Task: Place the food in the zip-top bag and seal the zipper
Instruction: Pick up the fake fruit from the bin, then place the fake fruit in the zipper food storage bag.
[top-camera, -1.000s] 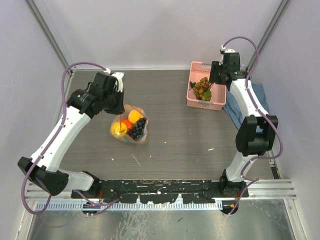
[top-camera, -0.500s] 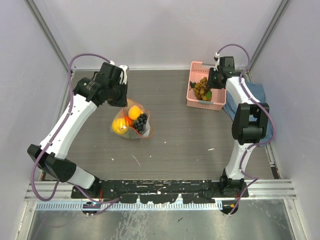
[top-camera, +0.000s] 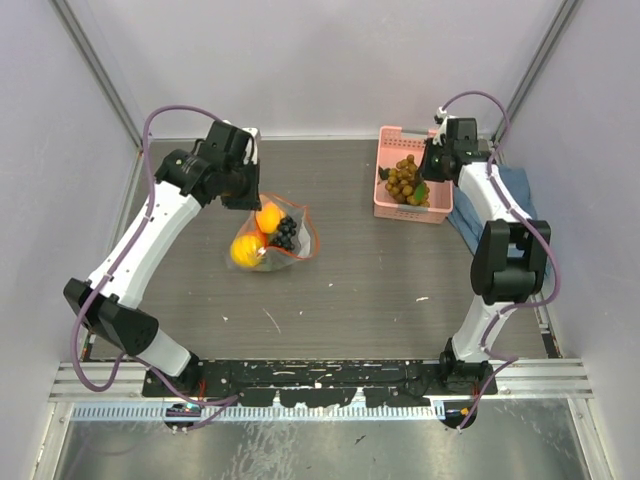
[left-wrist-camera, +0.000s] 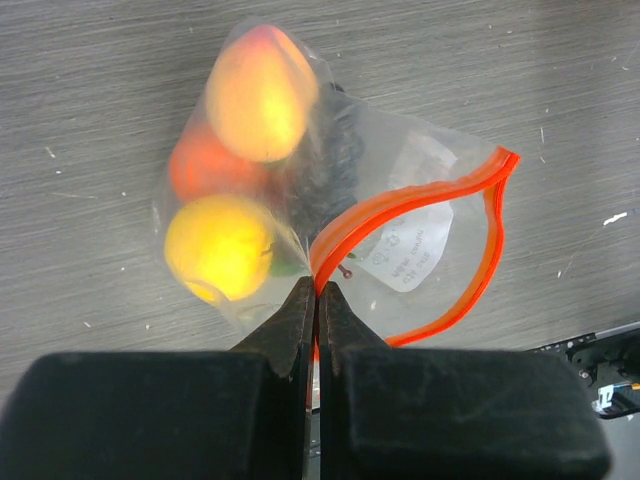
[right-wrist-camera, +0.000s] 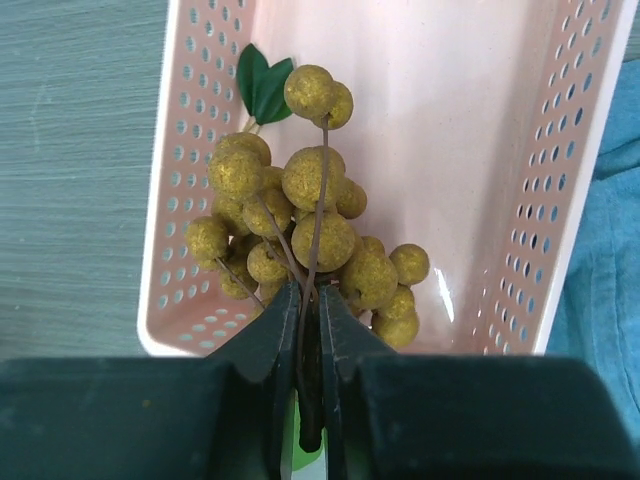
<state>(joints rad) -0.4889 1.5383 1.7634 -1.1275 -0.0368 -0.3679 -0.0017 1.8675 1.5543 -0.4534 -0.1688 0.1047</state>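
The clear zip-top bag (top-camera: 272, 238) hangs from my left gripper (left-wrist-camera: 318, 290), which is shut on its orange-red zipper (left-wrist-camera: 415, 192). The bag's mouth gapes open in a loop. Inside it are a yellow fruit (left-wrist-camera: 219, 245), an orange one (left-wrist-camera: 262, 92), a red one (left-wrist-camera: 195, 168) and dark berries (top-camera: 285, 232). My right gripper (right-wrist-camera: 310, 292) is shut on the stem of the brownish grape bunch (right-wrist-camera: 300, 225) and holds it in the pink basket (right-wrist-camera: 480, 150). The grape bunch also shows in the top view (top-camera: 403, 180).
The pink basket (top-camera: 388, 198) stands at the back right of the table. A blue cloth (top-camera: 515, 195) lies to its right under the right arm. Grey walls enclose the table on three sides.
My left gripper has moved back and to the right with the bag, which now hangs more open. My right gripper has shifted slightly over the grapes in the basket.
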